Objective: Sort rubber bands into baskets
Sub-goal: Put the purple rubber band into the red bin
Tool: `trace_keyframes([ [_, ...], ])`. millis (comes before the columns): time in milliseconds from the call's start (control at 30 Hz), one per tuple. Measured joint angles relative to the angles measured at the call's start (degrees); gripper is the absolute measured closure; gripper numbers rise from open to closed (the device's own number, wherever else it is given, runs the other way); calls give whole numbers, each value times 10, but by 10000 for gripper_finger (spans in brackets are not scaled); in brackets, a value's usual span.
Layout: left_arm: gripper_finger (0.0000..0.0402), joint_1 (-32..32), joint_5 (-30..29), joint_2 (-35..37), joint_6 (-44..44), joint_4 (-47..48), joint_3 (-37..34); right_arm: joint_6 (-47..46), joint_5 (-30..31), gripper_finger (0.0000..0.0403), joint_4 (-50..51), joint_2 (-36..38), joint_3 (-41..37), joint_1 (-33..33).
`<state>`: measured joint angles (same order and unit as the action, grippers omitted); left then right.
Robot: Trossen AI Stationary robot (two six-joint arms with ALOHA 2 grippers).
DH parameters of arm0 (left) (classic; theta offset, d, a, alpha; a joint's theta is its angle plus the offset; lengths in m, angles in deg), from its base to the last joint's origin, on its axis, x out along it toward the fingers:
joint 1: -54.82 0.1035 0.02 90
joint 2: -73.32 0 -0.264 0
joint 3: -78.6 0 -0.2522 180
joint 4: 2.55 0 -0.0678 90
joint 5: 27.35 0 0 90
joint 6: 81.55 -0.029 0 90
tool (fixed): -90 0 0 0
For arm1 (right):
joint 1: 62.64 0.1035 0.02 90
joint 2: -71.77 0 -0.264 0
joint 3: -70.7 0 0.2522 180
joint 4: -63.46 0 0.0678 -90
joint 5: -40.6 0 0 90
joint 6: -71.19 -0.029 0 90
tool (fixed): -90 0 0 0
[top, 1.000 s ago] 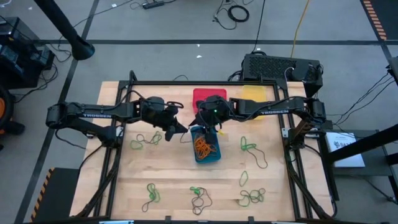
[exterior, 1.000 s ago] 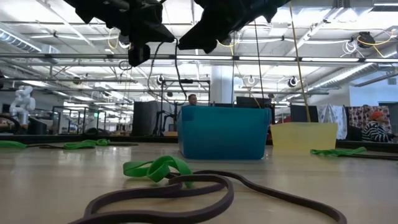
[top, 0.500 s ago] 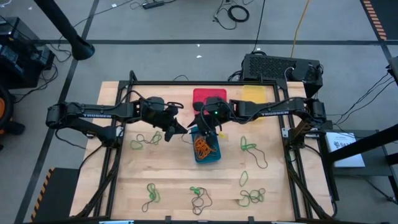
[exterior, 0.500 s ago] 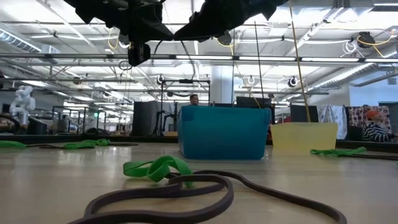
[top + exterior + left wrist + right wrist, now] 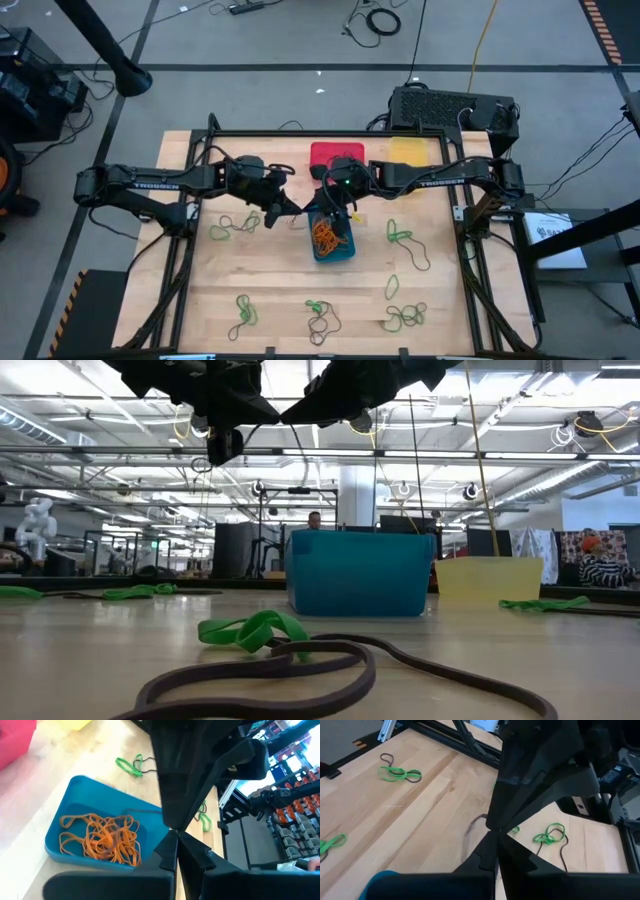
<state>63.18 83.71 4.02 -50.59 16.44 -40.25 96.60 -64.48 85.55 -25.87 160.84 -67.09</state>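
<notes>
Rubber bands (image 5: pixel 328 236) piled orange in the blue basket (image 5: pixel 345 252), both arms poised above.
Left gripper (image 5: pixel 297 210) and right gripper (image 5: pixel 333 212) pressed together, a thin dark band held between them; next, carry it to a basket with the right gripper.

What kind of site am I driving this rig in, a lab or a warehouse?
Likely a large open robotics lab or industrial hall: a high ceiling with exposed trusses, rows of workstations behind the table, and cables across a concrete floor.

I've got one basket (image 5: pixel 333 238) mid-table holding a heap of rubber bands (image 5: pixel 327 235). Two more baskets (image 5: pixel 335 154) sit side by side behind it, loose bands (image 5: pixel 403 317) scattered around.
</notes>
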Motion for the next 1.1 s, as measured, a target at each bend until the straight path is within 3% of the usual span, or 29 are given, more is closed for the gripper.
trace_keyframes([
  [300,284,-11,-45,0,-19,-13,0,-53,3,402,6,6,0,-11],
  [500,218,22,-37,26,-19,-13,0,-90,2,403,26,44,0,-53],
  [767,210,102,-60,126,-34,130,0,-126,9,403,63,63,0,-129],
  [900,210,118,-115,176,-44,227,0,-126,64,403,85,61,0,-164],
  [1100,210,119,-195,229,-44,297,0,-128,75,402,104,57,0,-218],
])
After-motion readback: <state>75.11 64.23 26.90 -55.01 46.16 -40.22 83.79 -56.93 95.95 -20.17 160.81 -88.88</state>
